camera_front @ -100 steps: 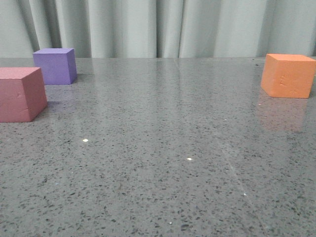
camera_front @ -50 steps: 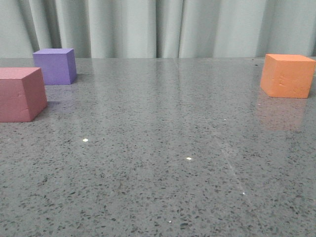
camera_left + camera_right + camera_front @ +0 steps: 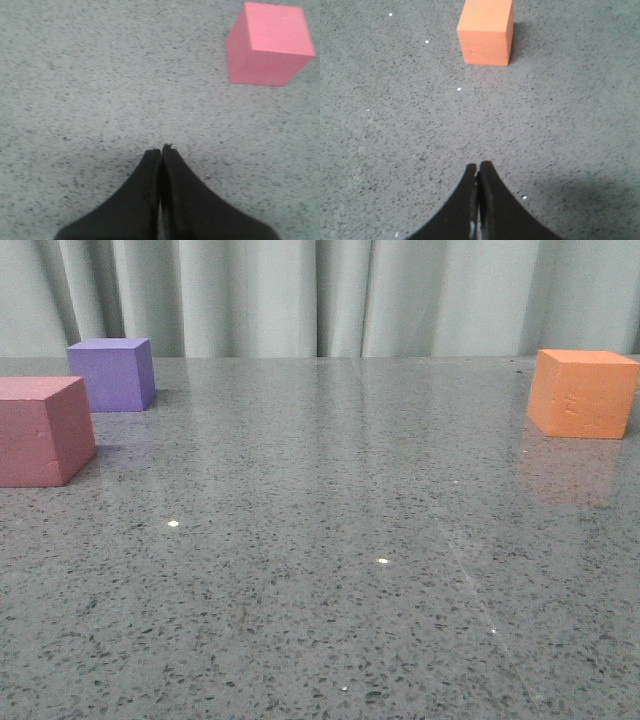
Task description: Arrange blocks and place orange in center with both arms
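The orange cube (image 3: pixel 583 393) sits at the far right of the table in the front view; it also shows in the right wrist view (image 3: pixel 486 32), ahead of my right gripper (image 3: pixel 479 165), which is shut and empty above the table. The pink cube (image 3: pixel 40 430) sits at the left edge, and the purple cube (image 3: pixel 112 373) stands behind it. In the left wrist view the pink cube (image 3: pixel 270 44) lies ahead and off to one side of my left gripper (image 3: pixel 160 149), which is shut and empty. Neither gripper shows in the front view.
The table (image 3: pixel 330 540) is a grey speckled stone surface. A pale pleated curtain (image 3: pixel 320 295) hangs behind its far edge.
Nothing has visibly moved.
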